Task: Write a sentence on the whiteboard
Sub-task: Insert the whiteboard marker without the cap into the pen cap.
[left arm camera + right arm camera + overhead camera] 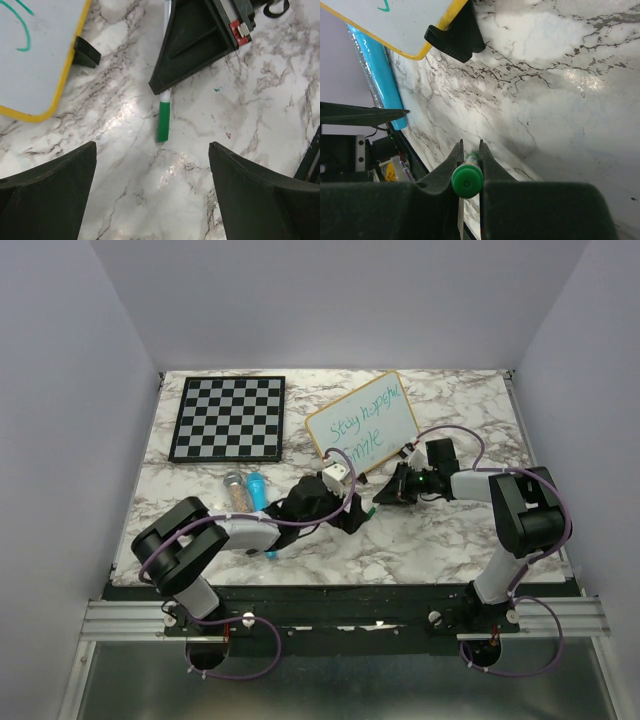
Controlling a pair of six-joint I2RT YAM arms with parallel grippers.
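One whiteboard beyond right gripper, marker pinched

The worktop is marble-patterned, smooth and glossy, with patches of glare. The whiteboard has a smooth white face and a yellowish frame. The marker is shiny green plastic. The left gripper has fingers of matt black plastic. A brushed metal rail lines the worktop's near edge.
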